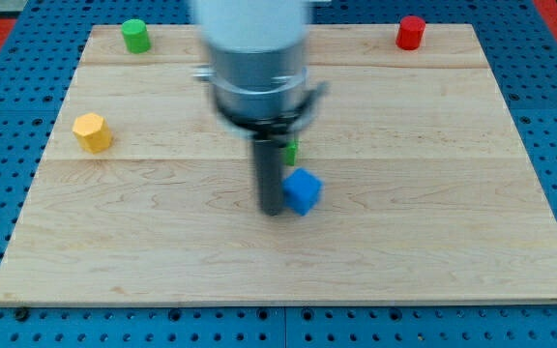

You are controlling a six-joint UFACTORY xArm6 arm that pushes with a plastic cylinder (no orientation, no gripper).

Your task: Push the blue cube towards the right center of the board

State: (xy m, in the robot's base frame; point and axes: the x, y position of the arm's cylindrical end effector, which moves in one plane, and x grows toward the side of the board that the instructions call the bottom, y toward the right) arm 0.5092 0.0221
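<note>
A blue cube (304,190) lies near the middle of the wooden board (433,242). My tip (273,210) stands right against the cube's left side, touching or nearly touching it. The arm's grey body reaches down from the view's top and hides the board behind it.
A green block (291,151) peeks out just above the blue cube, mostly hidden by the rod. A green cylinder (135,35) stands at the top left, a red cylinder (411,32) at the top right, and a yellow hexagonal block (92,131) at the left. Blue pegboard surrounds the board.
</note>
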